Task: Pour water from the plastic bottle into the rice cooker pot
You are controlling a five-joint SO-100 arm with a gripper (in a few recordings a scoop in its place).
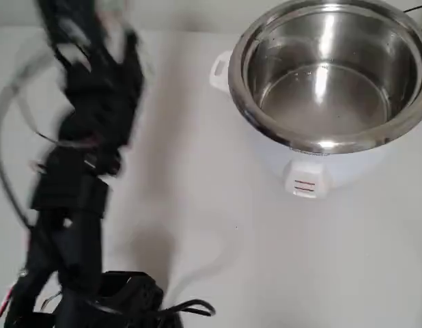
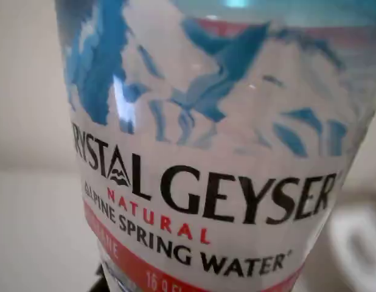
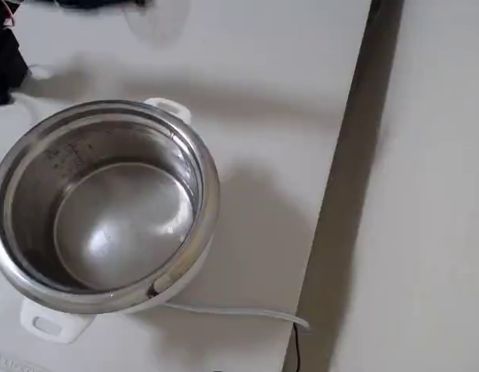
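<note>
The plastic bottle sits right up against the wrist camera, its white-and-blue label with a red band sharp and close. My black arm is a motion-blurred shape at the left of the overhead view, and the gripper near its top is too smeared to show the fingers. The sharp label suggests the bottle travels with the gripper. The rice cooker pot is shiny steel and stands at the upper right, well apart from the arm. A thin glinting film of water lies on its floor. The pot also shows in the fixed view.
The white cooker body has side handles and a front latch. Its power cable runs toward the table's right edge in the fixed view. Bare white table lies between the arm and the cooker. Black cables lie by the arm's base.
</note>
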